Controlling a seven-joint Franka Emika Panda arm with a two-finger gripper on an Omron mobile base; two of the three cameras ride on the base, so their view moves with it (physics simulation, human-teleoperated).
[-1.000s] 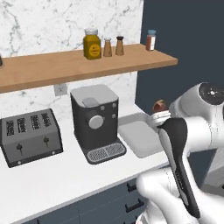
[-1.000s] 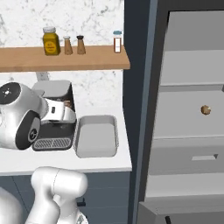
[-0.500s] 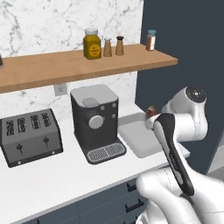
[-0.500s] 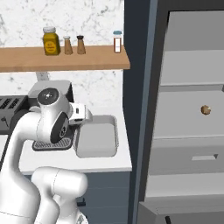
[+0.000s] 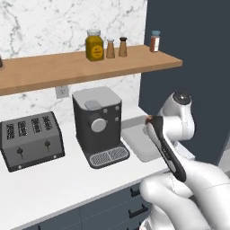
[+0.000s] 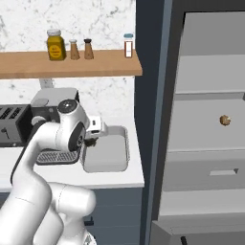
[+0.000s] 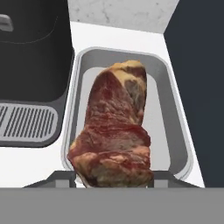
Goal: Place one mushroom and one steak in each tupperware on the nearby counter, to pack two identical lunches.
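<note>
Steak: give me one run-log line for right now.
pincer: shut on steak | position: above tupperware | tupperware: empty, on counter beside coffee machine

A home kitchen — a white counter (image 5: 54, 188) with a toaster (image 5: 30, 140) and coffee machine (image 5: 98, 126), spice jars (image 5: 95, 45) on a wooden shelf (image 5: 67, 67), marble wall behind.

Raw marbled steak (image 7: 114, 131) above pale grey tupperware (image 7: 175, 127), on white counter (image 5: 54, 179)
</note>
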